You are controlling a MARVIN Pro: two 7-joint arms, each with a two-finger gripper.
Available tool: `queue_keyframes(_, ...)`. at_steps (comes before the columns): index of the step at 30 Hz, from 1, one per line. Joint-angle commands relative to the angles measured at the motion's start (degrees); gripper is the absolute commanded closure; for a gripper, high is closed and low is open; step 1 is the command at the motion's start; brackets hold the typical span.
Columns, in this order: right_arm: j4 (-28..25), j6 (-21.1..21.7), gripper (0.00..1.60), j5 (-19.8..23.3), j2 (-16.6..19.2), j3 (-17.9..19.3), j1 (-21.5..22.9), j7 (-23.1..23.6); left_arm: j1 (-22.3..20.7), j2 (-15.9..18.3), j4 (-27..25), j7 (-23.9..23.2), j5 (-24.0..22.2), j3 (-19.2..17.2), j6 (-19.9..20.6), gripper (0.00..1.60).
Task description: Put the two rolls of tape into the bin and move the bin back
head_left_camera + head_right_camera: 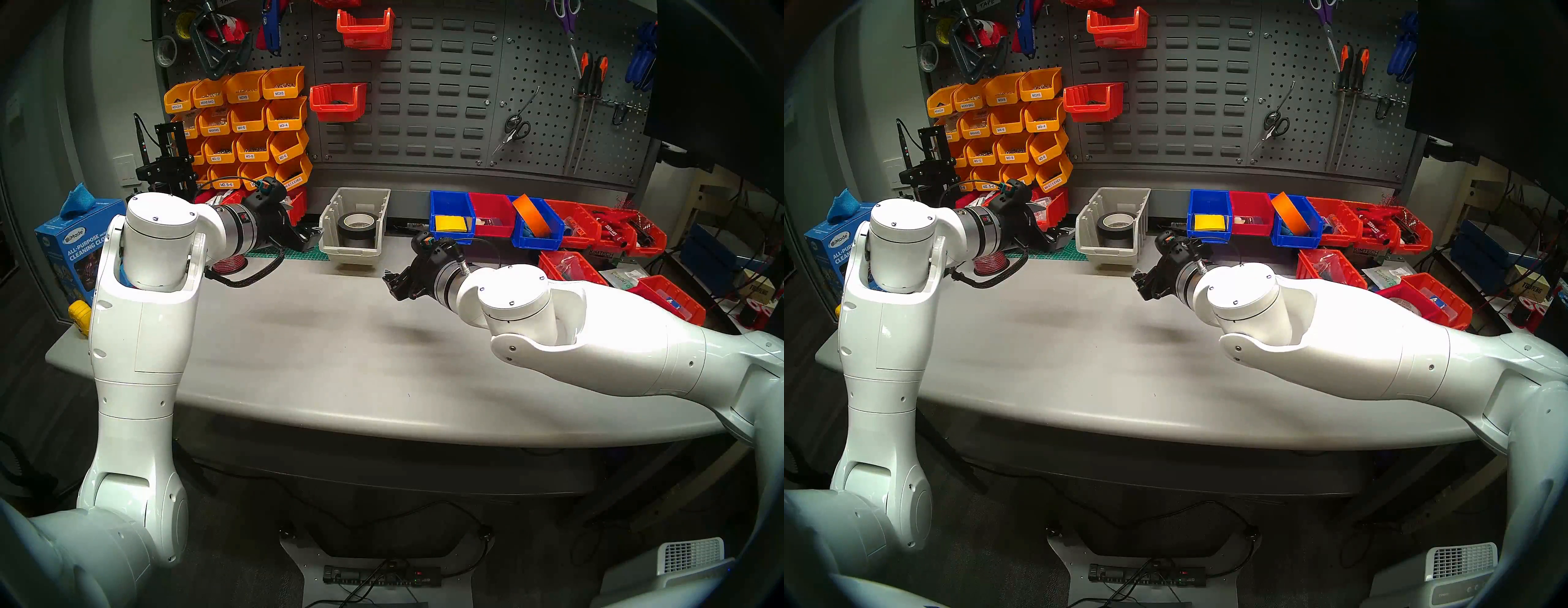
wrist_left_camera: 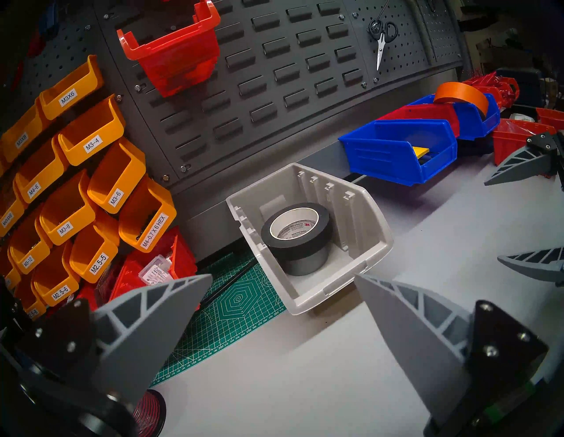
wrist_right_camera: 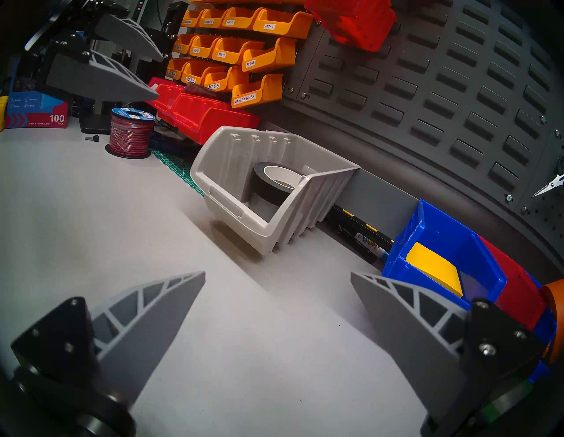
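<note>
Tape rolls, black (image 2: 295,225) stacked on silver-grey (image 2: 306,264), sit inside the beige-grey ribbed plastic bin (image 2: 374,232) at the grey bench's (image 1: 339,361) back edge; left tool (image 2: 279,305) and right tool (image 3: 277,302) hover nearby, fingers apart, empty.

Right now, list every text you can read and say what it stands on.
"3M": white core of the black tape roll in the beige-grey plastic bin.
"M3-4": yellow wall bin.
"M4-0.7 X 6 HEX": yellow wall bin.
"100 PACK": blue-red box.
"KIMTECH": box.
Smaller print on the core: blurred.
</note>
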Motion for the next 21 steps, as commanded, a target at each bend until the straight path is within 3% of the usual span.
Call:
queue_keyframes(1,-0.26,-0.4,0.0,-0.07,0.08,0.9,0.78,-0.14,-0.57,-0.14,-0.65,0.41,0.09,-0.23,-0.04,0.0)
queue_keyframes(21,-0.27,-0.48,0.0,-0.03,0.1,0.82,0.85,-0.17,-0.53,0.18,-0.66,0.86,-0.44,-0.01,0.03,0.0)
